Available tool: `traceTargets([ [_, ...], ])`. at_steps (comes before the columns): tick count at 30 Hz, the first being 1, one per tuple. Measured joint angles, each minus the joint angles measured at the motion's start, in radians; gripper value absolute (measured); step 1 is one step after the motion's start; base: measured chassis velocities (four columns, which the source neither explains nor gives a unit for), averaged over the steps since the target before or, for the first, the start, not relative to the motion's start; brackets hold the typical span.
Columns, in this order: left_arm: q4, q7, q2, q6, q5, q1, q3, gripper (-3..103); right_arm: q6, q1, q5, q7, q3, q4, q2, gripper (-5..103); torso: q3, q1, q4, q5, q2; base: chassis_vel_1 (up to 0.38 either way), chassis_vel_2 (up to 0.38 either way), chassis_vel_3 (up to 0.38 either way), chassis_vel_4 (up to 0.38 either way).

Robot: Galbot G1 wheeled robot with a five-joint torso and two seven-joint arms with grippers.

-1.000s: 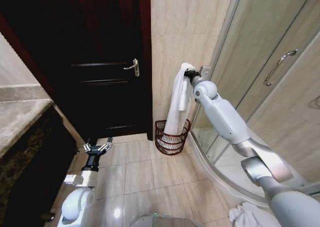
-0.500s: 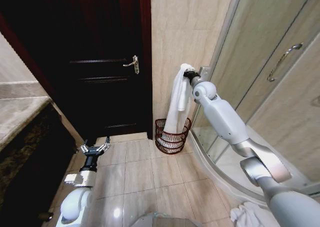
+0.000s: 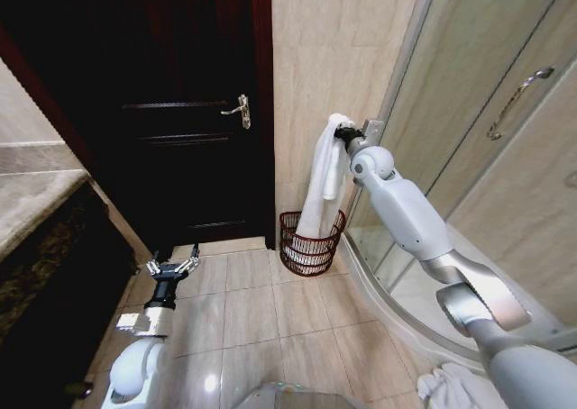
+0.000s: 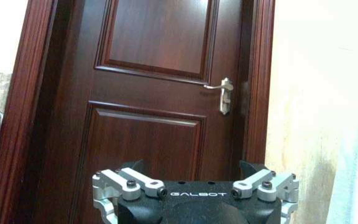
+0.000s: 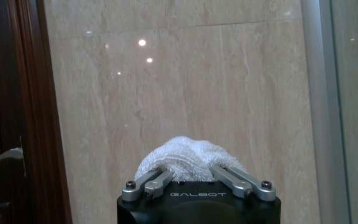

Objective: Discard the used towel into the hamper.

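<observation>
A long white towel (image 3: pixel 322 179) hangs from my right gripper (image 3: pixel 340 132), which is shut on its top fold high against the beige tiled wall. The towel's lower end reaches down into the hamper (image 3: pixel 311 244), a reddish-brown wire basket on the floor in the corner between the wall and the shower. In the right wrist view the towel (image 5: pixel 188 159) bulges between the closed fingers (image 5: pixel 148 183). My left gripper (image 3: pixel 173 268) hangs low over the floor tiles near the door, open and holding nothing; the left wrist view shows its spread fingers (image 4: pixel 124 181).
A dark wooden door (image 3: pixel 189 130) with a metal handle (image 3: pixel 238 109) stands left of the hamper. The glass shower enclosure (image 3: pixel 487 130) curves along the right. A stone counter (image 3: pixel 32 206) is at the left. Another white cloth (image 3: pixel 446 386) lies on the floor at bottom right.
The whole head view has shifted slightly, so the camera moved. The right gripper still holds the towel over the hamper; the left arm keeps its place.
</observation>
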Motion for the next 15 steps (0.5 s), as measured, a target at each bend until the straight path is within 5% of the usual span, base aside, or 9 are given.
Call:
traceTargets([
  [15,-0.007,0.000,-0.014,-0.001,0.005,-0.007,0.012,100,-0.001,-0.062,-0.010,0.009,0.041,0.115,-0.044,8,-0.038,-0.028,0.0000,0.0001,-0.067,0.000,0.000,0.000,0.000],
])
